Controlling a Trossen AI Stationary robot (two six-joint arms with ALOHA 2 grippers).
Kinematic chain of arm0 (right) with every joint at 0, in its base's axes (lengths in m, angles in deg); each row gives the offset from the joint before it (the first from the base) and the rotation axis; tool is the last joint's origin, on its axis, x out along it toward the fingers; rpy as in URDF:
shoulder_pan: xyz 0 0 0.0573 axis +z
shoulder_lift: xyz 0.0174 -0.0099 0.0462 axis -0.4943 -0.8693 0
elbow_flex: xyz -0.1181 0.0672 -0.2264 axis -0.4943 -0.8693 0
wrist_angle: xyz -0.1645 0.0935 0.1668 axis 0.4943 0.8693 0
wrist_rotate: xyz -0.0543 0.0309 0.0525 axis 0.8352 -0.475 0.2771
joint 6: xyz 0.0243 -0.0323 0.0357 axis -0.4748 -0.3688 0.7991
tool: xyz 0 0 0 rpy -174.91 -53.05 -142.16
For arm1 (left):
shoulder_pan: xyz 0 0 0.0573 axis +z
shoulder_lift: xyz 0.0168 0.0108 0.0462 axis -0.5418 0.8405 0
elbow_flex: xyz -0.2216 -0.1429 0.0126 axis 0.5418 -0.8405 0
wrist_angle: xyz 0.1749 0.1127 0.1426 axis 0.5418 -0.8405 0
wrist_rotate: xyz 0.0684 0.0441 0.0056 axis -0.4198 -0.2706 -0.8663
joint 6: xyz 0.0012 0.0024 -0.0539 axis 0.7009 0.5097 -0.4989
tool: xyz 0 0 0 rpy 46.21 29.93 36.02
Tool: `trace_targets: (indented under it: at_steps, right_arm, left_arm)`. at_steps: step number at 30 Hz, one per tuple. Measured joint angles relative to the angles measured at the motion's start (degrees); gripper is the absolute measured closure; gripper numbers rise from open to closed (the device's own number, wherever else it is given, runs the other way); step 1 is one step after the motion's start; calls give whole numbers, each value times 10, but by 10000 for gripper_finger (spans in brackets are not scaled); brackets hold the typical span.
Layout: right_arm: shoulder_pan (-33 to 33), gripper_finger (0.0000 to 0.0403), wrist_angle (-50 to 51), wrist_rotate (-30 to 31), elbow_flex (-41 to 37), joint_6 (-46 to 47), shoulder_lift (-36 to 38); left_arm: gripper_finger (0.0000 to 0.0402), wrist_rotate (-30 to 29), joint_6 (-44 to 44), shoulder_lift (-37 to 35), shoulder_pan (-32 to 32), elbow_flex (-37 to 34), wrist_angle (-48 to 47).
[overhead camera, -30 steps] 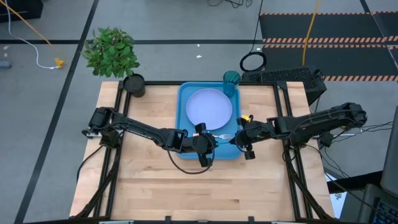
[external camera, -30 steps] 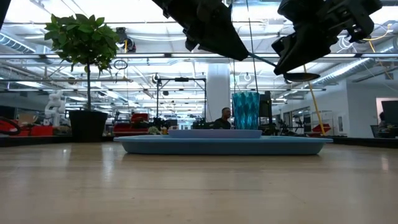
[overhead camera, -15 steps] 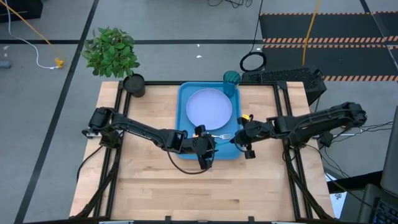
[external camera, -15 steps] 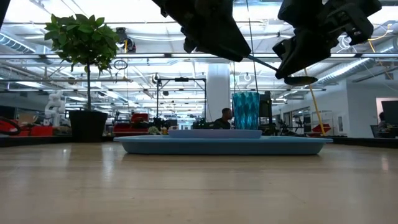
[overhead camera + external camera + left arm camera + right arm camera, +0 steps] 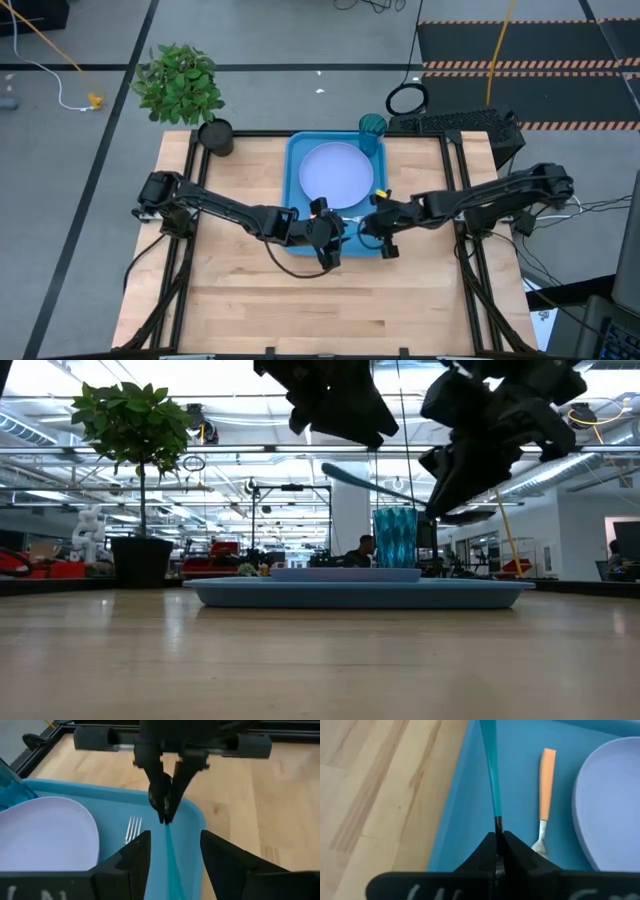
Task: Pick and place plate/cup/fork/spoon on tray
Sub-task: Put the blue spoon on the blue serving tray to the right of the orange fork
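Left gripper (image 5: 335,232) open above the near edge of the tray (image 5: 296,170), fingers parted, empty. Right gripper (image 5: 164,815) clamped on the spoon (image 5: 490,770), held in the air over the tray's near strip. Plate (image 5: 336,173) and fork (image 5: 544,802) lie in the tray; cup (image 5: 372,130) stands in its far right corner.

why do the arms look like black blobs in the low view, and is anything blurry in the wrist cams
Low view: bright ceiling lights behind backlight both arms into silhouettes above the tray. Left wrist view: the arm's own fingers are soft, the fork sharper. Right wrist view: the spoon handle is reasonably crisp.
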Motion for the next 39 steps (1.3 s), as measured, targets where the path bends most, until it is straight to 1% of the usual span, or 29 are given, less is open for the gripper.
trace_targets:
  at_steps: [5,8,10,15,17,19,21,24,30,34,39]
  right_arm:
    - [0,399,-1,0,30,7,-44]
    - [2,399,0,0,45,11,-63]
    - [3,399,3,0,51,14,-71]
    - [6,399,-1,0,63,14,-80]
    - [7,399,-1,0,64,17,-80]
    - [7,399,0,0,64,18,-79]
    - [7,399,5,1,64,18,-79]
    - [7,399,4,2,63,18,-79]
    - [7,399,1,3,63,18,-79]
    - [7,399,0,3,63,17,-79]
    - [7,399,0,3,63,17,-79]
  left_arm:
    - [252,-1,-4,11,9,0,-1]
    - [253,2,-5,20,12,-1,0]
    - [249,7,-6,21,12,0,-12]
    - [227,11,-5,33,14,0,-8]
    - [217,12,-5,48,18,0,15]
    - [211,17,-1,56,20,0,13]
    - [207,21,-1,68,24,-1,26]
    - [208,35,-1,73,29,-1,21]
    - [242,56,-4,81,39,-1,25]
    - [273,57,-3,84,40,0,25]
    - [304,57,-2,84,40,0,24]
